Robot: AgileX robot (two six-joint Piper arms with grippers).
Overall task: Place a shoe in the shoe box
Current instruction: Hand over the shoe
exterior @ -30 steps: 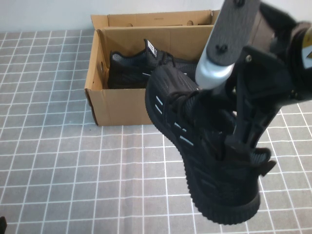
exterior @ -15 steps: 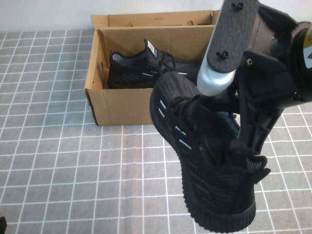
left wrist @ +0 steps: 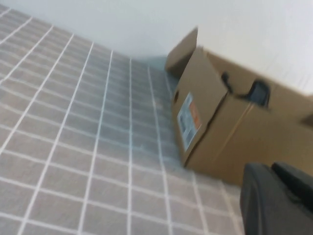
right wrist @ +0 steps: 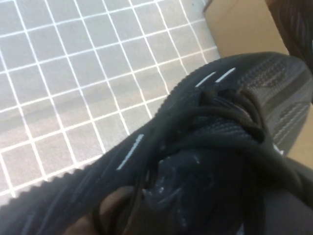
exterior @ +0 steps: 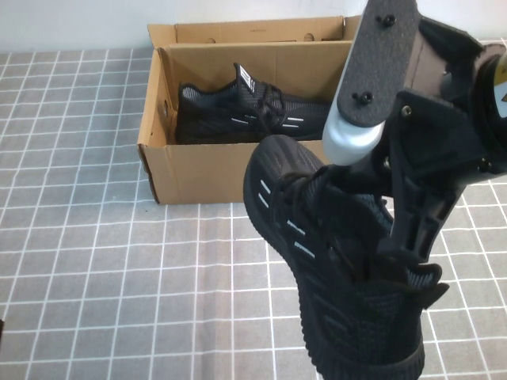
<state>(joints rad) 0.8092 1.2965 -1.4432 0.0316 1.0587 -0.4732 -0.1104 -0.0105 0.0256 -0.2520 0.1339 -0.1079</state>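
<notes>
The right arm reaches steeply down, its right gripper (exterior: 380,257) clenched on a shoe (exterior: 333,261) held above the desk's near right, toe toward the box (exterior: 190,170); the left gripper shows in its own wrist view.

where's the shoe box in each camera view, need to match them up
High view: shoe box at upper centre, one shoe inside, behind the shoe held by the right gripper.
Left wrist view: right of centre, labelled end wall facing.
Right wrist view: only a corner, at top right.
Shared landmark: the grey tiled tabletop.
Left gripper: in the left wrist view, lower right.

black shoe (exterior: 333,261) (white dashes), brown box (exterior: 198,170)
</notes>
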